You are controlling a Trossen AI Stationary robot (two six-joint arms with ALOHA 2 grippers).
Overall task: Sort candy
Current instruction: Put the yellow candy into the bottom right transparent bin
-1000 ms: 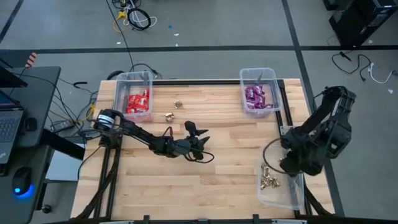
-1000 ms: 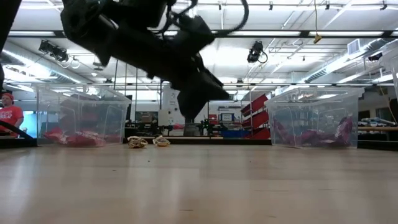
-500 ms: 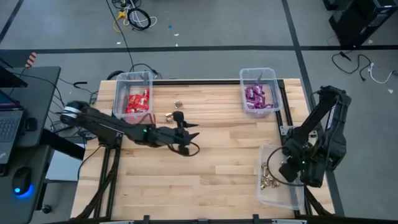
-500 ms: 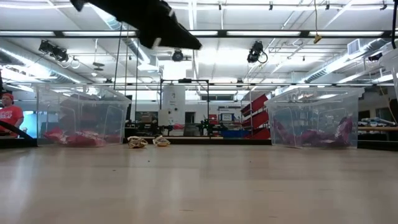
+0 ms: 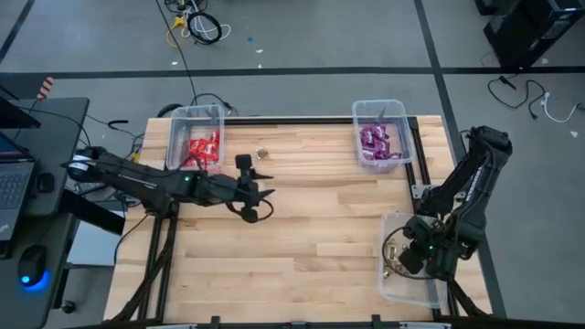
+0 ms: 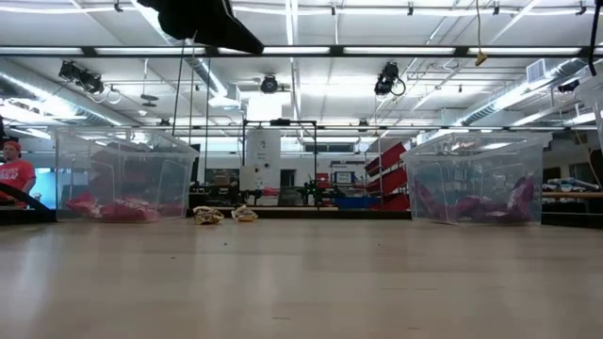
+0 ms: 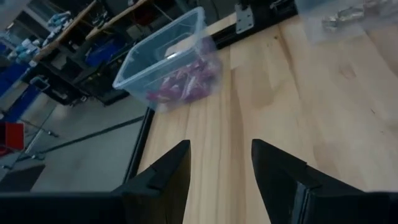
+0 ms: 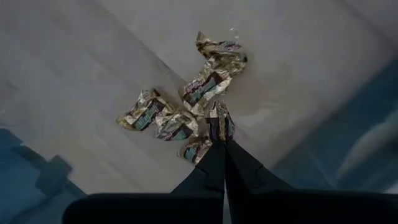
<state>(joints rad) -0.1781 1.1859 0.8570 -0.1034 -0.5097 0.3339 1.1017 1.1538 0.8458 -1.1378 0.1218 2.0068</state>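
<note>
The two small crinkled gold foil-wrapped sweets [image 6: 224,215] left loose on the wooden tabletop [image 5: 302,228] look light, crushable and slippery, best pinched across the middle by the open, empty left tool [image 7: 219,163], while the right tool [image 8: 222,144], pinched shut but empty, hangs over its bin.

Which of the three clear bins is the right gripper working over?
The bin of gold candy at the table's near right edge; the right gripper holds nothing there. The others hold red and purple packets.

Pale matt wooden table [image 5: 302,238], clear glossy plastic bins [image 5: 381,133], crinkled shiny gold foil candy [image 8: 186,106], matt black pincer [image 7: 219,168]
</note>
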